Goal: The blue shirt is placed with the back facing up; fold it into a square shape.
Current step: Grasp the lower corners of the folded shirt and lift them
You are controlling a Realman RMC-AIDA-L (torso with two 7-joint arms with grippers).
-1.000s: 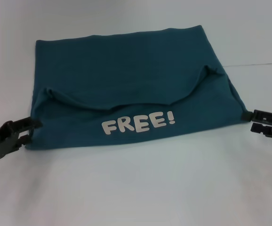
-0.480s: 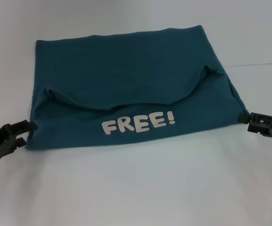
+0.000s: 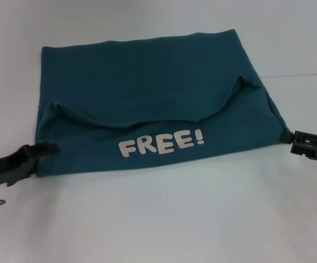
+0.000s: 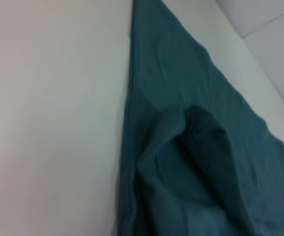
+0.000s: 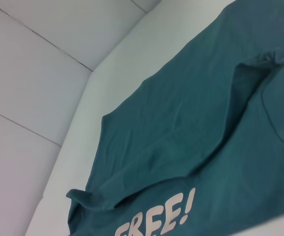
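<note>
**Between my two pincers, the shirt lies crosswise**

Nearest me on the white tabletop [image 3: 158,219] runs the shirt's front fold edge, stretched side to side — its long axis goes from my left pincer [image 3: 44,149] to my right pincer [image 3: 291,139]. Each sits at one near corner, so neither arm is nearer; the cloth lies inward from both and away from me.

My left pincer's tip overlaps the near-left corner of the blue shirt [image 3: 147,87]; I cannot tell whether it grips the cloth or only rests against it. My right pincer looks clenched, its tip touching the near-right corner, though I cannot tell if cloth is caught in it.

Just beyond the edge, white "FREE!" lettering [image 3: 162,143] faces up on a flap laid over the body — the flap's rim sags in a loose curve with small puckers at each end. Farther back the plain teal back lies flat, nearly rectangular, wider than deep. I judge one more fold across the width is needed to square it.
</note>
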